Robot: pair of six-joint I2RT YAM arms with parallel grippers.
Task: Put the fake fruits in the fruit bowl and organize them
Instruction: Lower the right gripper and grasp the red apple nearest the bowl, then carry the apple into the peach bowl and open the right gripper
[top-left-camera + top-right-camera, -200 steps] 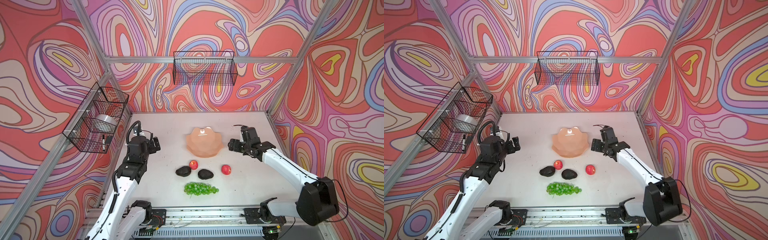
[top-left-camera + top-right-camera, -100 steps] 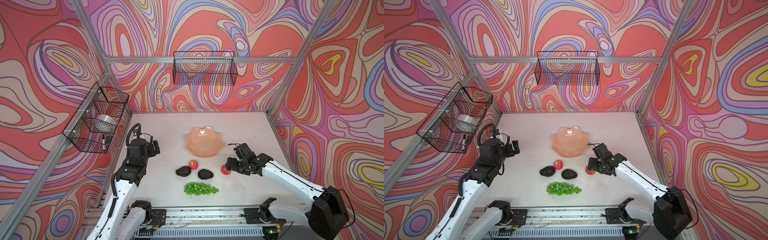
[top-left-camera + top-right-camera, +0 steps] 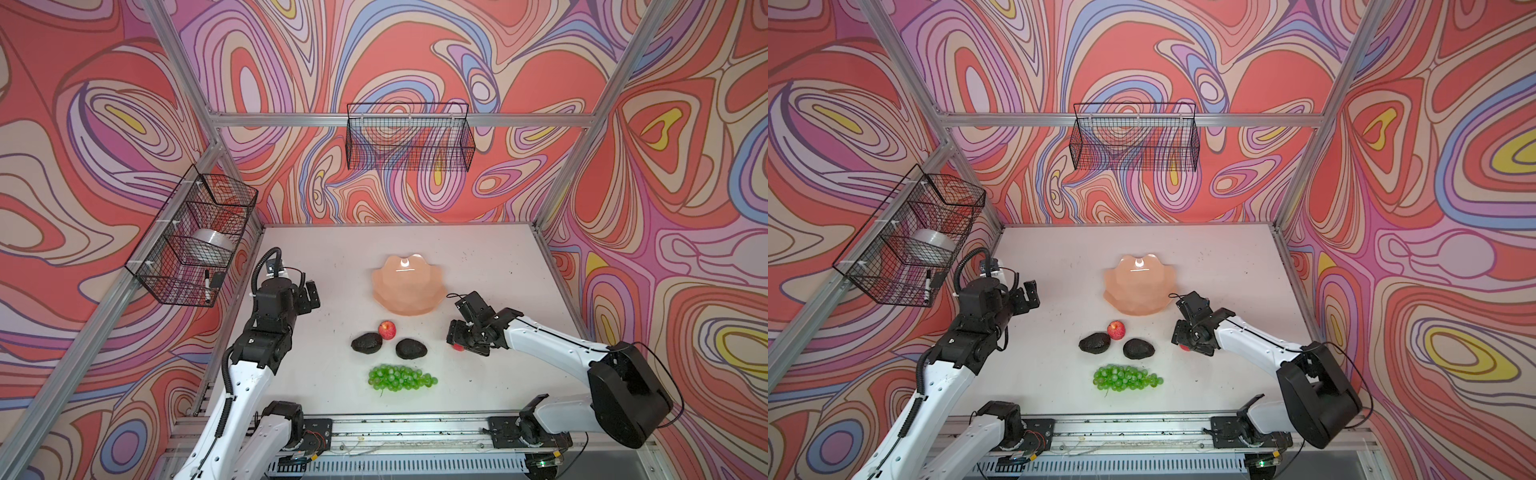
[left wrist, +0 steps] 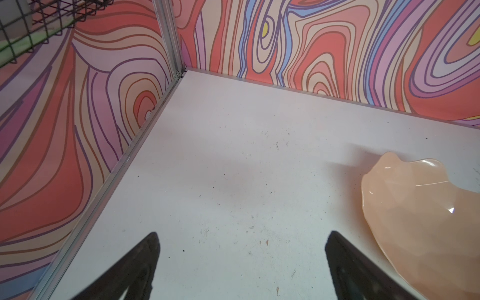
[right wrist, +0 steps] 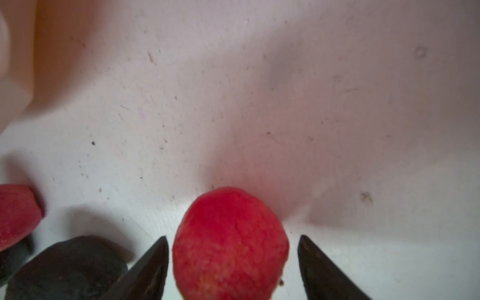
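Squarely between right jaws: red apple (image 5: 230, 244)

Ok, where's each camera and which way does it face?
Top views: high in front, looking down on the table; left arm and right arm show.
Left wrist: on its arm, faces the back-left corner; open left hand fingertips show.
Right wrist: on its arm, faces down at an apple between right hand fingertips.
Shared: fruit bowl, top and left wrist.
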